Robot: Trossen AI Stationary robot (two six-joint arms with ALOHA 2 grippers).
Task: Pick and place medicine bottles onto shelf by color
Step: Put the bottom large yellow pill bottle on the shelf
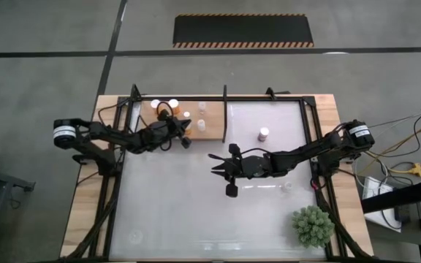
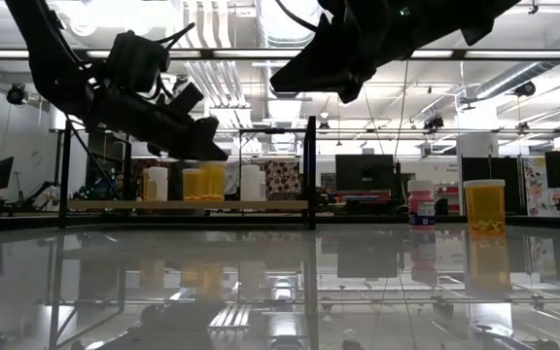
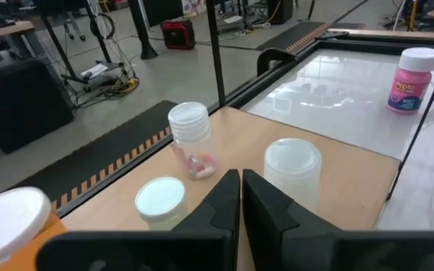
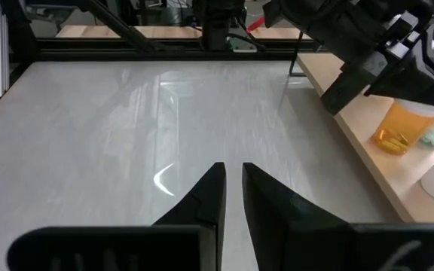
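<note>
Bottles left on the glossy white surface [image 1: 196,212] are what your coming move turns on, and they lie on the right arm's side. In the high view you see the pink-bodied, white-capped medicine bottle [image 1: 264,134] standing upright on the white surface, between the pale wooden shelf board with its black metal frame [image 1: 214,130] and the right arm. The right hand [image 1: 225,169] hovers near it, above the surface, its fingers almost together and holding nothing; from that hand the pink bottle lies toward the far edge and a little back along the arm. The low view shows you a second stray: an orange-bodied, white-capped bottle [image 2: 484,207] standing just beside the pink one, both with the long axis vertical, so a level approach from the side suits either.

The left hand [image 1: 186,134] is clenched on nothing and hangs over the shelf. Its wrist view shows you three clear white-lidded bottles [image 3: 192,140] grouped on the wood, with an orange bottle's white cap [image 3: 6,218] at the side. Judge the right arm the nearer to both strays; the left arm would have to cross the shelf's black upright to reach them.
</note>
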